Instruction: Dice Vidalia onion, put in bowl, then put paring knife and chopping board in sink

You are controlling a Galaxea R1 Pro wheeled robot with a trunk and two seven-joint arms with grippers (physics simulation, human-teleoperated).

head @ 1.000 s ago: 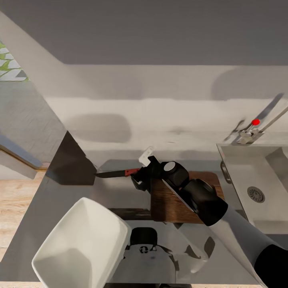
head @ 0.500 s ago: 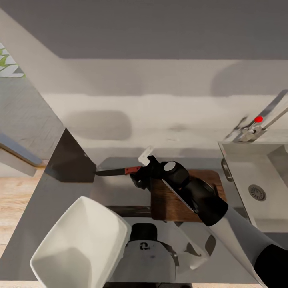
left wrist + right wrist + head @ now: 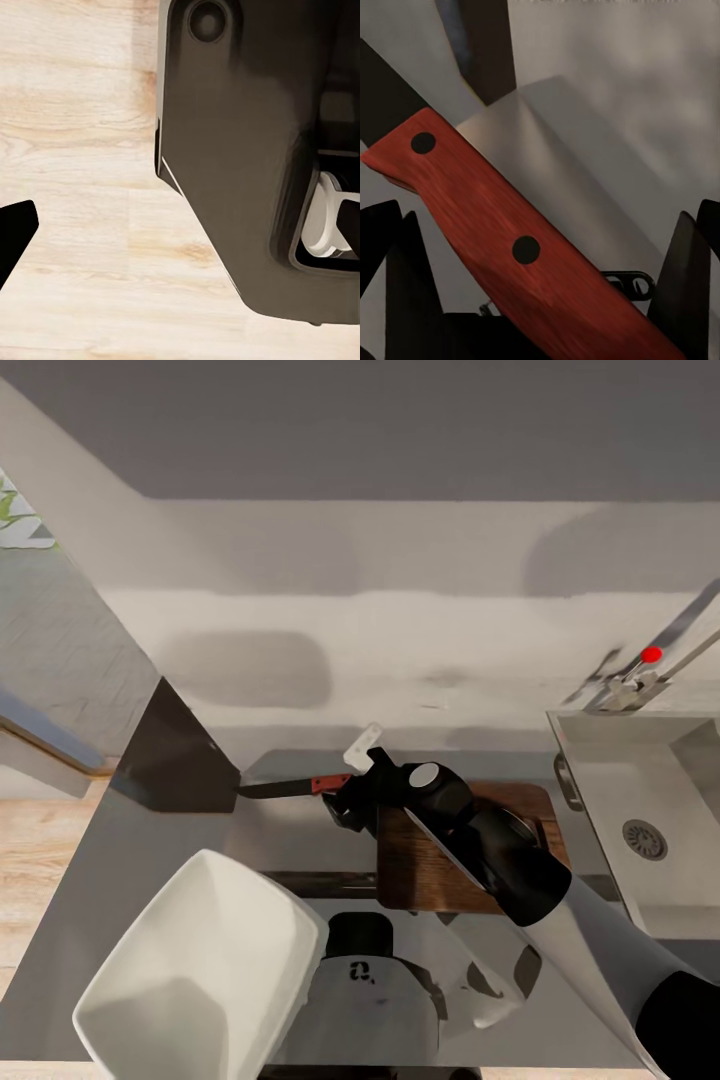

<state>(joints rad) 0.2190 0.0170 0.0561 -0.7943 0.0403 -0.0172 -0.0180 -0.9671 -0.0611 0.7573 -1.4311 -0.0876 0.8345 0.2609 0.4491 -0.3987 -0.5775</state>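
- Right tool (image 3: 345, 805) open around the paring knife (image 3: 290, 790), fingers wide apart about the reddish-brown handle; dark blade pointed away from the chopping board (image 3: 440, 870), level above the desk (image 3: 150, 840).
- In the right wrist view the knife handle (image 3: 510, 240) ran diagonally between the tool's dark fingers (image 3: 682, 285), two dark rivets visible.
- Chopping board lay flat on the desk, just beside the sink (image 3: 610, 800), partly covered by the right arm.
- Bowl (image 3: 200, 970) sat near the board, on the side away from the sink, at the desk's near edge.
- Red tap knob (image 3: 651, 654) stood behind the sink; drain (image 3: 643, 839) visible in the basin.
- Left tool: one dark fingertip (image 3: 15, 232) over wood floor; cannot tell its state.
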